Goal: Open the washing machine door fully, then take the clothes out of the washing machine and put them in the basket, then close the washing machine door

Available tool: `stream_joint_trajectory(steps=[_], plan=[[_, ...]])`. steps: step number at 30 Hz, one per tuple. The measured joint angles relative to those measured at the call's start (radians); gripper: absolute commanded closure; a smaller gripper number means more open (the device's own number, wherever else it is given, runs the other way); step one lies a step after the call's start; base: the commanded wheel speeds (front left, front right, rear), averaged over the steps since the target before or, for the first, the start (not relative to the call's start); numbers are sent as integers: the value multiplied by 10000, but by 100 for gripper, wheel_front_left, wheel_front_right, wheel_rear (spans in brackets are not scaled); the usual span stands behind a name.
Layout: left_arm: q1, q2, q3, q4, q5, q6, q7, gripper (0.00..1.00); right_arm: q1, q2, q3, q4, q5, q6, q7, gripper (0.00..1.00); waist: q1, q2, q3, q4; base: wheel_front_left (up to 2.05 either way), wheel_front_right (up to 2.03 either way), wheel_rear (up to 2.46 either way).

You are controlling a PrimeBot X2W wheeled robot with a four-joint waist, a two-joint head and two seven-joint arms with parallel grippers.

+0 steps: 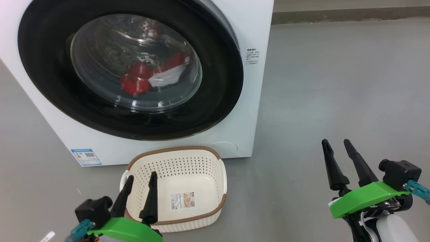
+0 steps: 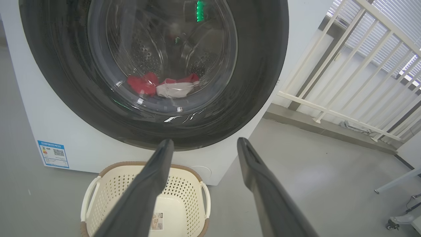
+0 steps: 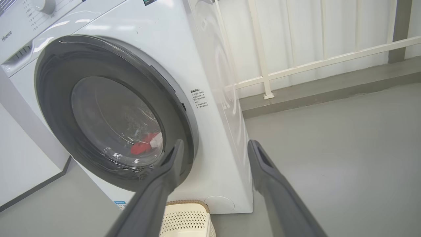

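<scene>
One large round washing machine door [image 1: 111, 60], glossy black around a bulging clear glass window, sat shut against the front of the white washing machine [image 1: 255, 33]. Through the glass the clothes [image 1: 153, 74] showed as a bright red heap with a white panel, lying low in the perforated steel drum. A small blue label sticker [image 1: 86, 157] marked the machine's lower left corner. On the grey floor [image 1: 336, 84], just in front of the machine, stood the basket [image 1: 174, 148], cream-white and perforated with a brown woven-look rim, white side handles and a paper label [image 1: 183, 200] on its bottom. The left gripper [image 1: 141, 176] hung over the basket's near left edge, below the door, its two dark fingers spread apart and holding nothing. The right gripper [image 1: 336, 143] was well off to the right of the machine and basket, above bare floor, its fingers likewise parted and empty.
</scene>
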Motion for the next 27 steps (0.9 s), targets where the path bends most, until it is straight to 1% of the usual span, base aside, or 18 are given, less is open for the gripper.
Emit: stream_joint_trajectory(steps=[7,18,22,27], plan=[[-174,157,-84,-88,761,245,-180,0,-143,12,-63,-52,-895,0,-61,0,0,0,1,-9,0,0,0],[-274,215,-265,-244,1883,470,-337,0,-251,29,50,-280,-2238,2,-188,0,0,0,28,-66,0,0,0],[-399,209,-282,-332,2128,525,-341,0,-470,35,48,-336,-2759,2,-278,0,0,0,46,-73,0,0,0],[-423,213,-374,-337,2654,738,-359,0,-597,40,-8,-391,-3430,2,-366,0,0,0,23,-60,0,0,0]])
